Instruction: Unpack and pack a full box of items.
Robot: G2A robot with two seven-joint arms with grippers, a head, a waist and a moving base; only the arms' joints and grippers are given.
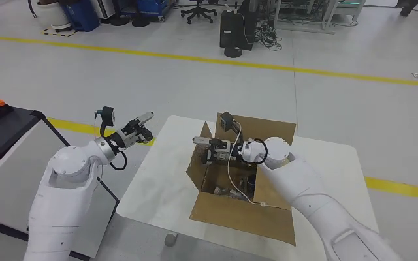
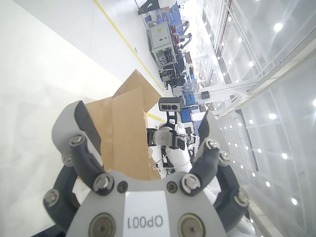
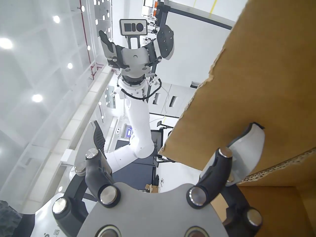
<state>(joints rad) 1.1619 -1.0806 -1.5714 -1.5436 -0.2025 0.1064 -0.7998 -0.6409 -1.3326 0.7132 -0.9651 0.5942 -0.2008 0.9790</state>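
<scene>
**Both grippers open – one at the box's flap, one off to the side**

The cardboard box [image 1: 243, 218] stands on the white table [image 1: 163, 189] with its flaps [image 3: 259, 70] folded up and out, its top open. At the bottom of the box lie a few small dark things [image 1: 230, 190] – I cannot tell what they are.

My right gripper [image 3: 174, 127] is over the box's open top, at the side wall that faces my left arm. Its fingers [image 3: 250, 141] are spread. The ragged edge of a flap lies between them; one finger shows against the cardboard and the other stands clear of it. I am gripping nothing with it.

My left gripper [image 1: 150, 126] hangs outside the box, well apart from it and beyond the table's edge, pointed toward the box. Its fingers are spread too, with nothing between them.
</scene>
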